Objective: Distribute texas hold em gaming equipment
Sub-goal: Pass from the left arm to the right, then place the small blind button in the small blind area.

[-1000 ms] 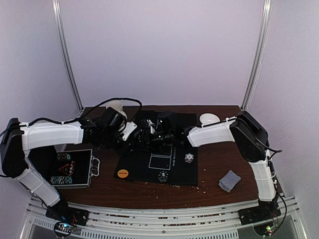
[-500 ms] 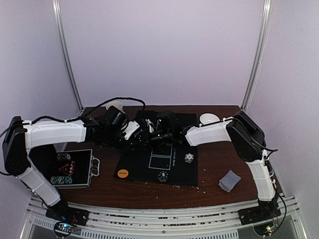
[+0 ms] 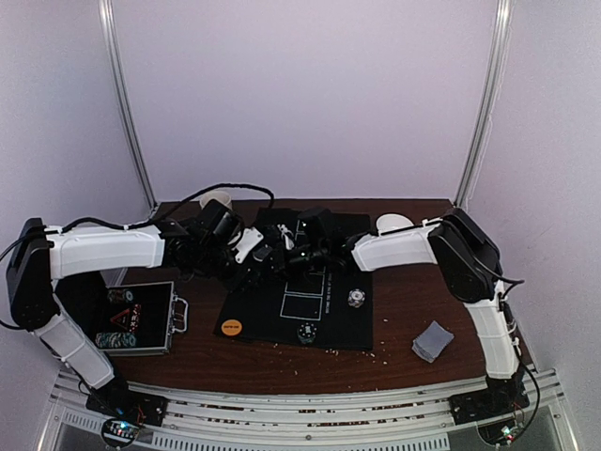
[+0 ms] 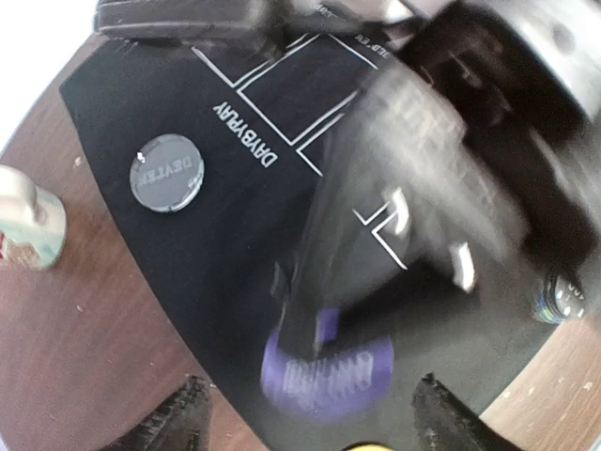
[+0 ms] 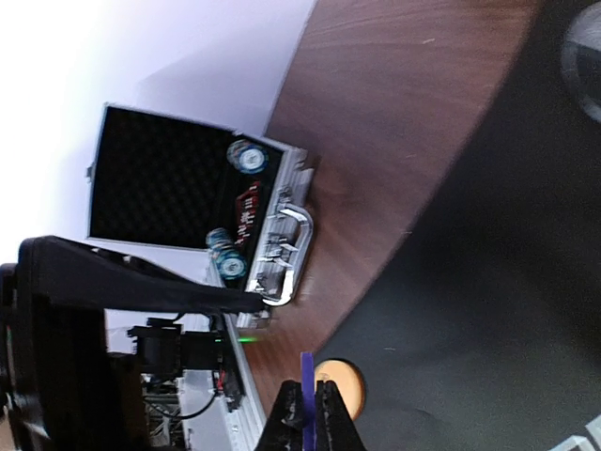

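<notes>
I see blue disc (image 4: 329,368) over black mat (image 4: 188,272), just ahead of left gripper (image 4: 310,418), in line with its gap. Left fingers spread wide, holding nothing. Right gripper (image 5: 305,404) clenched on blue disc, pinching it edge-on. Orange disc (image 5: 340,383) just beside. Dealer disc (image 4: 166,172) lies apart, toward mug (image 4: 28,221). Grey cards (image 3: 432,340) on table near right arm.

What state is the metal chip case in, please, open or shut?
Open: the case has its lid laid back, showing black foam, and poker chips sit exposed inside.
</notes>
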Robot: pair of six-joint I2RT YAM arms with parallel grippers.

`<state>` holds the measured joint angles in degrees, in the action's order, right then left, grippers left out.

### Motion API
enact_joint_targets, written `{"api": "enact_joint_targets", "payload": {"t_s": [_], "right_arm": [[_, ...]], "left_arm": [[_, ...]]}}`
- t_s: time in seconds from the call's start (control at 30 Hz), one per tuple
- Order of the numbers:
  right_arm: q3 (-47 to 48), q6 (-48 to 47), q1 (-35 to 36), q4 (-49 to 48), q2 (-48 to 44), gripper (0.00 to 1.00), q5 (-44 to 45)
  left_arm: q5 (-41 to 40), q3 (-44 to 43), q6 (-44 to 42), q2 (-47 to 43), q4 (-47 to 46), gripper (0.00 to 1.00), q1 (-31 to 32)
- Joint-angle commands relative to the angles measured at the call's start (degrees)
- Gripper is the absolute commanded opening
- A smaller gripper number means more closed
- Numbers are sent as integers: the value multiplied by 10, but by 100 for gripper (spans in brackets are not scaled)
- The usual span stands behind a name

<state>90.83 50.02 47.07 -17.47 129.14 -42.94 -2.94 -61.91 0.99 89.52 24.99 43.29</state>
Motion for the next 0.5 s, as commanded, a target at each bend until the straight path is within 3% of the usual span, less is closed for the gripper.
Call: {"api": "enact_joint_targets", "payload": {"t_s": [0.0,0.13,0.47], "right_arm": [[36,-102,-89,128,-46,0,51],[65,-170,-160,209,-57,0,120],[253,-295,-238,417,38,0,280]], "left_arm": [[-1,-30,15,-18,13,90,-4],[14,-34,38,-24,37,98,-24],[0,-10,53,-23,58,98,-43]]}}
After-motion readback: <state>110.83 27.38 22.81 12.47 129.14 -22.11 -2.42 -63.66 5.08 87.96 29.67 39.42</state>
